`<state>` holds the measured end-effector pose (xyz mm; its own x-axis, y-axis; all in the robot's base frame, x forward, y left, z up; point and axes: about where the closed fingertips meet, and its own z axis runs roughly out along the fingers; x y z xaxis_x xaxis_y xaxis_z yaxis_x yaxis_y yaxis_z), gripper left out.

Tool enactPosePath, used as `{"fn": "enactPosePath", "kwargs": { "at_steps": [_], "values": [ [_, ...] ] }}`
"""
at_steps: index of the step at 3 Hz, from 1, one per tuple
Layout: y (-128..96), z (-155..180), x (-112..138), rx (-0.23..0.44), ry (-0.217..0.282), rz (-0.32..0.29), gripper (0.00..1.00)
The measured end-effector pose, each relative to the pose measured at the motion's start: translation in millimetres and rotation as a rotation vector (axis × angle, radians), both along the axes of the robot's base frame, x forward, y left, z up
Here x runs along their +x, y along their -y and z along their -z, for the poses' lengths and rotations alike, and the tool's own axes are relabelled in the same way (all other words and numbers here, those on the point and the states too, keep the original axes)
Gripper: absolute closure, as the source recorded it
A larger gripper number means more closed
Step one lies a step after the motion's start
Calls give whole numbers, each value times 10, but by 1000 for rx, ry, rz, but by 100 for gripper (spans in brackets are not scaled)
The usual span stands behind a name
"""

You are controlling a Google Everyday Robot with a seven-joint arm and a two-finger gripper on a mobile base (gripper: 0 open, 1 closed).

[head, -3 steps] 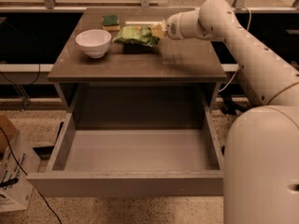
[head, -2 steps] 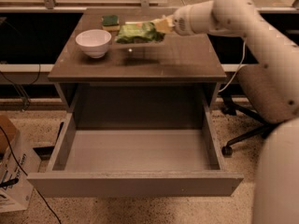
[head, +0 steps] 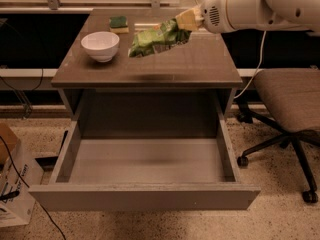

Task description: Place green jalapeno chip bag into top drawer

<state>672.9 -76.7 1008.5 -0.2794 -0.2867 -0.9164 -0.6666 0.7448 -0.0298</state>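
Note:
The green jalapeno chip bag (head: 156, 38) hangs in the air above the middle of the brown-grey table (head: 200, 66), tilted down to the left, its shadow on the tabletop below. My gripper (head: 184, 22) is shut on the bag's upper right corner, reaching in from the right. The top drawer (head: 145, 161) is pulled wide open below the table's front edge, and its light grey floor holds nothing.
A white bowl (head: 100, 45) stands at the table's left. A small dark-green and yellow sponge (head: 119, 23) lies at the back. An office chair (head: 287, 99) stands to the right, a cardboard box (head: 12, 184) on the floor at left.
The gripper has lifted the chip bag off the back of the table and carried it up and toward the front. The arm has pulled back to the right.

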Motion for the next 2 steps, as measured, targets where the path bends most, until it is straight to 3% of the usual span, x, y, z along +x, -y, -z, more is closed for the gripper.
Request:
{"fn": "enactPosePath", "kwargs": {
  "at_steps": [1,2],
  "values": [
    [-276,-168,-694,-16,-43,49,100],
    [-692,10,-1394,-37,-139,76,100]
  ]
}}
